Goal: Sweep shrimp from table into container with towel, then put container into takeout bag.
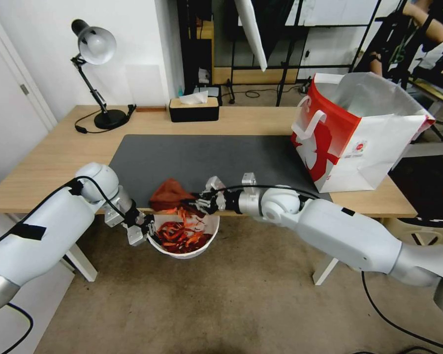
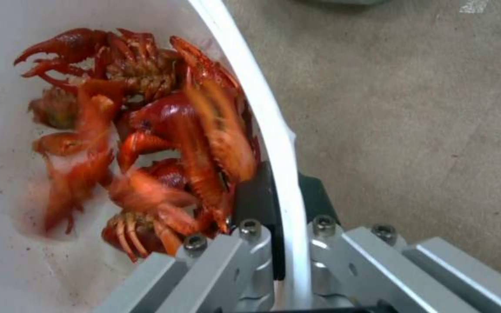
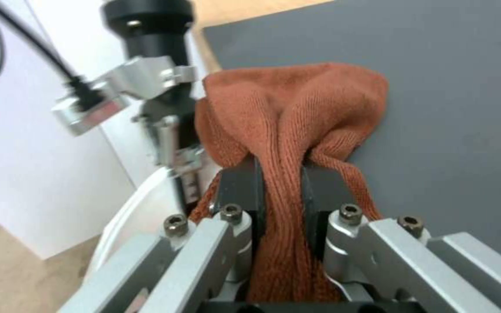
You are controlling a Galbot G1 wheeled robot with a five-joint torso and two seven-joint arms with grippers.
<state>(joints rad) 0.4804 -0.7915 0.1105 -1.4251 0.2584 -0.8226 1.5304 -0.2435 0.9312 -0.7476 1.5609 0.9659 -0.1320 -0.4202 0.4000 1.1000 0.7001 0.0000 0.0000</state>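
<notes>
Two arms meet at the near edge of the table (image 1: 59, 152), a long light wood top on white legs with a dark grey mat (image 1: 202, 157) across its middle. The left gripper (image 1: 145, 231) has its fingers clamped on the rim of the container (image 1: 182, 253), which hangs just below the table edge over the beige carpet floor (image 1: 231, 305); the shrimp (image 1: 179, 236) lie heaped inside it. The right gripper (image 1: 199, 201) has its fingers shut tight on the towel (image 1: 168, 192), whose bunched end rests on the mat's front edge right above the container. At the table's right end stands the takeout bag (image 1: 359, 142), upright and open, well apart from the container. Along the back edge sit a desk lamp (image 1: 96, 73) and a black tissue box (image 1: 193, 109), with a white wall behind them.
</notes>
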